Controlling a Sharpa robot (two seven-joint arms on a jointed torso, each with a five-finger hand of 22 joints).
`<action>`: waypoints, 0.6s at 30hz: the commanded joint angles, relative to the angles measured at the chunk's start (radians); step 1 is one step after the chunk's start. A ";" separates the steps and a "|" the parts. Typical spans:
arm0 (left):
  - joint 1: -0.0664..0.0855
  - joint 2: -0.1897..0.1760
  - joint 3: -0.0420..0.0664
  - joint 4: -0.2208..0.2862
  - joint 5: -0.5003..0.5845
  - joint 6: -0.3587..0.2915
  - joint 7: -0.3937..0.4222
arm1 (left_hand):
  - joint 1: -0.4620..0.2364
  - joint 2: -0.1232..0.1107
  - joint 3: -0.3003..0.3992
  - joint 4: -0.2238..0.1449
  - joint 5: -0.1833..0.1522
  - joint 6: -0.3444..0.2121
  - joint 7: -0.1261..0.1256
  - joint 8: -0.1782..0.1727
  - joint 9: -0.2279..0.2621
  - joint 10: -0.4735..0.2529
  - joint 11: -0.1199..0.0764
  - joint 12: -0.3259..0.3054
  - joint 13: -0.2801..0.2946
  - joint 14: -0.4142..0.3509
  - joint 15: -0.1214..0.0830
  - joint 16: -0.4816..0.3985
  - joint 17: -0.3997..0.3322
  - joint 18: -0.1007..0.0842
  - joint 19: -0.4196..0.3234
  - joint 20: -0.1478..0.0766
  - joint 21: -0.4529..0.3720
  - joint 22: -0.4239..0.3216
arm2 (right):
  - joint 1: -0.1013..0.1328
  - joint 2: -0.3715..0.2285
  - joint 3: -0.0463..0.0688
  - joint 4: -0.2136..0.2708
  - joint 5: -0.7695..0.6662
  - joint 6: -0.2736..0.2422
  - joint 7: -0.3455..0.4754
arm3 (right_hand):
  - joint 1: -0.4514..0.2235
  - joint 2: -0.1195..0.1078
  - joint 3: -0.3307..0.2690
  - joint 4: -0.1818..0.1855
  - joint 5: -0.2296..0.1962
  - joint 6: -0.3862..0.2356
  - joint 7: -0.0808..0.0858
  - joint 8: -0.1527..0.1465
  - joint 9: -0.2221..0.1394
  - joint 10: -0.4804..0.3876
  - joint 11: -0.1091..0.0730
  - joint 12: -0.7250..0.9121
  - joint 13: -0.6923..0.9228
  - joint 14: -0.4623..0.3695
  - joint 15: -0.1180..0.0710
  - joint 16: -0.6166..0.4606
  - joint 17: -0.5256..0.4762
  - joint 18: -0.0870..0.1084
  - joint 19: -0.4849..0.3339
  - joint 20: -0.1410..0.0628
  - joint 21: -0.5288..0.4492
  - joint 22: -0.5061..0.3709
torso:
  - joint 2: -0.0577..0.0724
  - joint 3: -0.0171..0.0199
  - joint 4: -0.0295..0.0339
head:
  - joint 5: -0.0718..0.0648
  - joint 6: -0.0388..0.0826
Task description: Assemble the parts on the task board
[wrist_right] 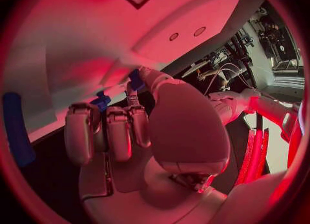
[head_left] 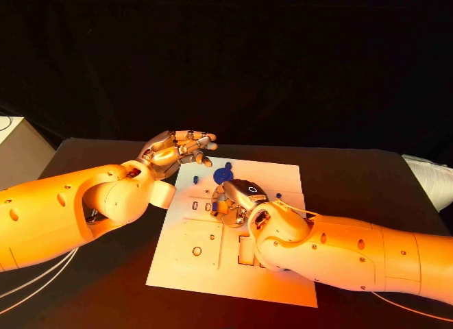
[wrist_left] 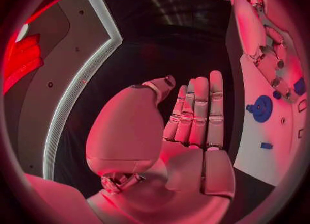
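The white task board point(head_left: 275, 274) lies in the middle of the black table. My right hand point(head_left: 236, 199) is above the board's middle, fingers curled. In the right wrist view a small blue part point(wrist_right: 136, 80) sits pinched between its thumb tip and a fingertip. A round blue part point(head_left: 223, 175) lies on the board just beyond that hand, with a small blue piece point(head_left: 196, 179) to its left. My left hand point(head_left: 179, 147) hovers above the board's far left corner, fingers stretched out, holding nothing point(wrist_left: 194, 126).
The board has several slots and holes point(head_left: 197, 251) in its near half. A long blue piece point(wrist_right: 16, 131) shows near the board's edge in the right wrist view. A pale box point(head_left: 9, 147) stands at the table's far left. Cables point(head_left: 29, 277) run under my left arm.
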 commanded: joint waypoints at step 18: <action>0.000 0.002 0.000 0.000 0.004 0.022 0.003 | -0.002 0.003 0.004 0.001 -0.001 -0.006 0.006 0.007 0.001 -0.008 0.001 0.006 0.001 -0.005 0.001 0.006 -0.001 0.013 -0.006 -0.001 0.006 0.001 | -0.003 -0.001 -0.002 -0.005 0.009 0.030 0.007 | -0.026 -0.025 -0.010 0.020 0.001 -0.075 0.026 -0.044 -0.028 -0.033 0.023 -0.043 0.123 0.095 0.019 -0.008 0.220 0.001 0.033 0.013 -0.019 0.140 | 0.000 -0.0008 -0.0003 | -0.002 0.000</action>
